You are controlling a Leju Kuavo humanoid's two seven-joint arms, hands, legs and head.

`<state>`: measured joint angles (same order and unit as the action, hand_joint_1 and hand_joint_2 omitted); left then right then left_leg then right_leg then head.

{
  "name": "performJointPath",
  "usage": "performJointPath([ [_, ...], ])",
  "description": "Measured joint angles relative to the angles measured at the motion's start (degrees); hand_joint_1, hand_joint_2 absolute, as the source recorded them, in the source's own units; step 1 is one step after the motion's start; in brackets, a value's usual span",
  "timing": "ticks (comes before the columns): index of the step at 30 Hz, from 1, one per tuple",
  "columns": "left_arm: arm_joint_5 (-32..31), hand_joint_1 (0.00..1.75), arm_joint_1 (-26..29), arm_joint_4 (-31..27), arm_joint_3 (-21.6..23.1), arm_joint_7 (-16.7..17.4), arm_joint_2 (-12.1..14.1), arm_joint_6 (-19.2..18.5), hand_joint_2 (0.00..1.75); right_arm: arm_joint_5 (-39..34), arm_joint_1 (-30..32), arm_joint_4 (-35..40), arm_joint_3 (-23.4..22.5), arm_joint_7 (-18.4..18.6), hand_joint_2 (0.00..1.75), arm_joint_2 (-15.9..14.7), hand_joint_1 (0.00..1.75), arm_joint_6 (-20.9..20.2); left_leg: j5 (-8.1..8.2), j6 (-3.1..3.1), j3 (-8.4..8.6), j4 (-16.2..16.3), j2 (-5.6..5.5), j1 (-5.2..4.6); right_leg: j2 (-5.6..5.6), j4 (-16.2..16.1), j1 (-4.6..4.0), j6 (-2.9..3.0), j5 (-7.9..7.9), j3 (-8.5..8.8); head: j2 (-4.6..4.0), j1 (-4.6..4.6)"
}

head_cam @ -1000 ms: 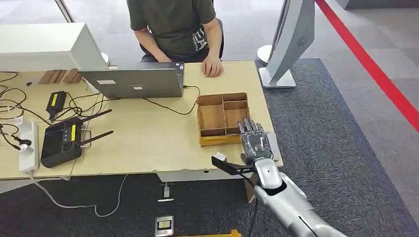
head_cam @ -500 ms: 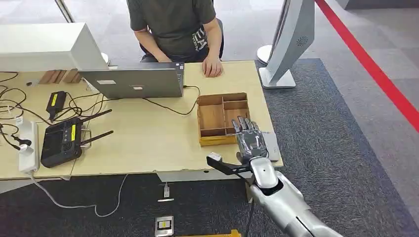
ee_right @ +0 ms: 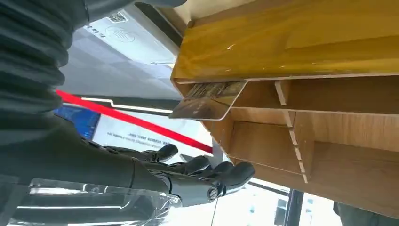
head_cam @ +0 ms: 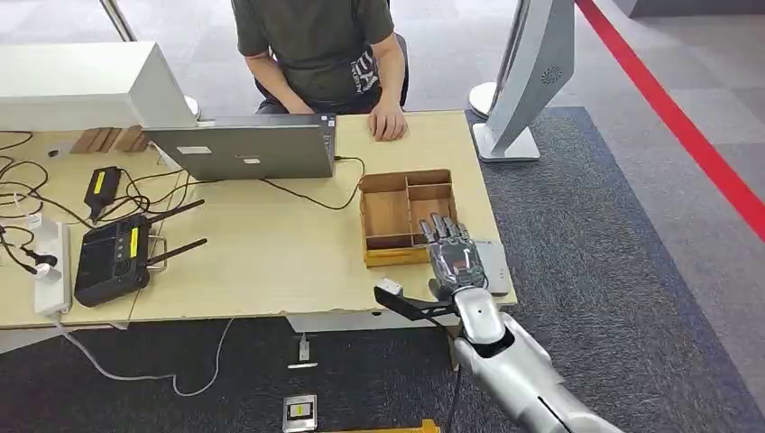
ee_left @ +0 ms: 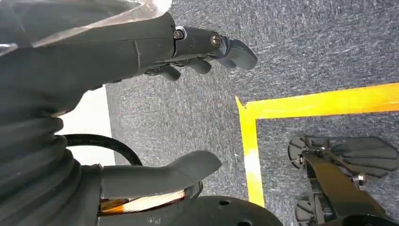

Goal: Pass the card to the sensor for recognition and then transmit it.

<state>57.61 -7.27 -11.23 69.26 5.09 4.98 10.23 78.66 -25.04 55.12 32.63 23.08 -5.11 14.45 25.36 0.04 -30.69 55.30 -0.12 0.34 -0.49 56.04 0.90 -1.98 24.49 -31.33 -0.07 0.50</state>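
A brownish-gold card [ee_right: 207,101] lies in the wooden divided tray [ee_right: 291,42], with one end sticking out past the tray's wall. My right hand [head_cam: 454,253] hovers over the tray's [head_cam: 395,256] front right corner, fingers stretched flat and apart, holding nothing. The right wrist view has those dark fingers [ee_right: 188,172] a short way from the card, not touching it. A flat grey sensor pad [head_cam: 497,262] lies on the table just right of the hand. My left hand [ee_left: 141,47] hangs over grey carpet, fingers apart from the thumb and empty.
A person sits at the table's far side, one hand [head_cam: 388,122] on the tabletop behind a laptop [head_cam: 244,149]. A black controller [head_cam: 113,257], cables and a power strip [head_cam: 50,271] lie at the left. A white stand [head_cam: 523,81] is beyond the table's right end.
My right hand has drifted a little to the left and farther over the tray's front corner, staying flat and empty.
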Motion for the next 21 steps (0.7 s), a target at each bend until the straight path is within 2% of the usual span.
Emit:
performJointPath([
  [13, 0.2, 0.00, 0.0, 0.0, 0.0, 0.4, 0.0, 0.0, 1.75, -0.7, 0.0, -0.2, 0.2, -0.7, 1.75, 0.7, 0.00, -0.7, 0.00, 0.00, 0.00, 0.0, 0.00, 0.00, 0.00, 0.0, 0.00, 0.00, 0.00, 0.00, 0.00, 0.00],
  [21, 0.2, 0.00, 0.0, 0.0, 0.0, 0.6, 0.0, 0.1, 1.75, 0.5, -0.1, -0.1, 0.5, 0.7, 1.75, 1.0, 0.00, -1.1, 0.00, 0.00, 0.00, 0.0, 0.00, 0.00, 0.00, 0.0, 0.00, 0.00, 0.00, 0.00, 0.00, 0.00],
])
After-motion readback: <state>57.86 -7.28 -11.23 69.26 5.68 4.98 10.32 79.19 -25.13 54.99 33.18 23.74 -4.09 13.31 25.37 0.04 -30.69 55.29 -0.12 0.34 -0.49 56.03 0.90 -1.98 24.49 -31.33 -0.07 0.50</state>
